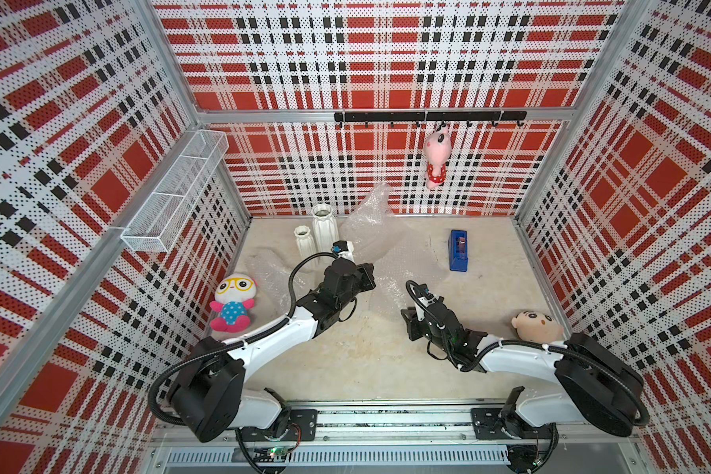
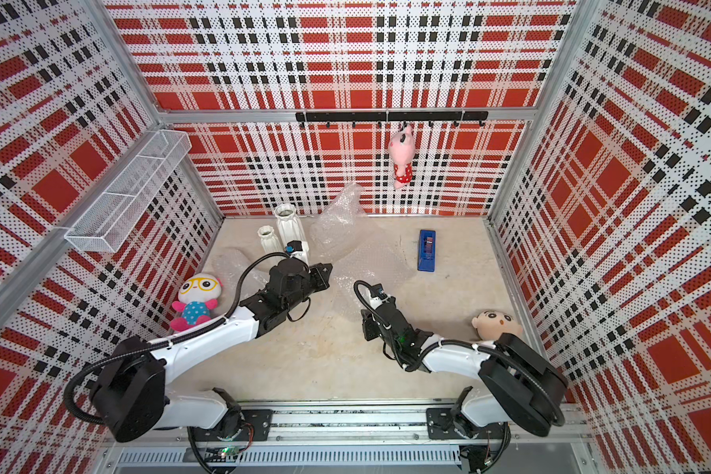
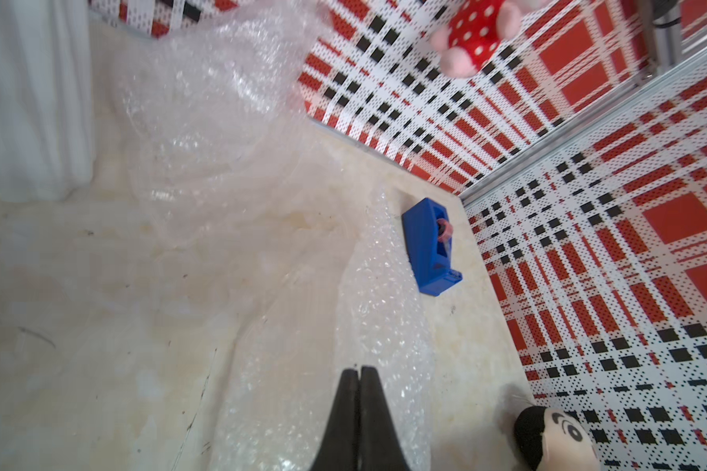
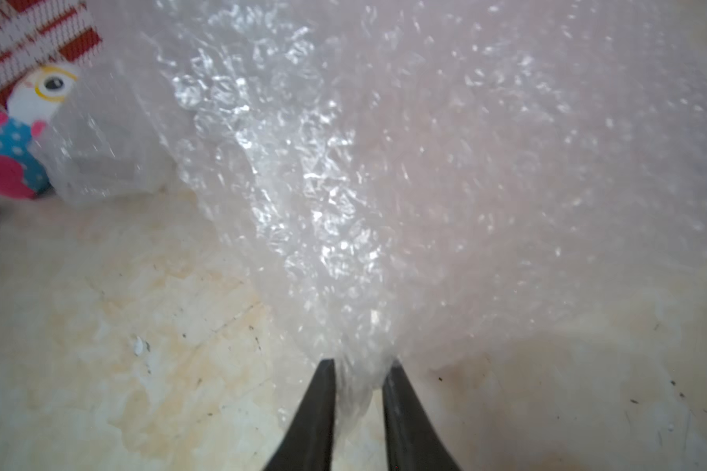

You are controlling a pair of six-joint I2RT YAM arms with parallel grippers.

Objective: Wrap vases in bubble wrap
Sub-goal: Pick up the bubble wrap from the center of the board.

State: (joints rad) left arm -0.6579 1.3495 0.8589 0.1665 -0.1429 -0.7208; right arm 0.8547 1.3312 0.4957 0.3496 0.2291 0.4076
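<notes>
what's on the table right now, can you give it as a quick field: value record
vases: tall white ribbed vase and short white ribbed vase, upright, unwrapped, at the back on the left arm's side
bubble wrap: crumpled, spread from the back wall toward the middle of the table
tape dispenser: blue, beside the wrap's edge
left gripper: shut, tips over the wrap
right gripper: jaws parted, wrap edge between them
toys: glasses doll, hanging pink plush, boy-head plush

We find both top views high, looking down on the whole table (image 1: 358,361); wrist views sit close over bubble wrap (image 3: 384,326).
</notes>
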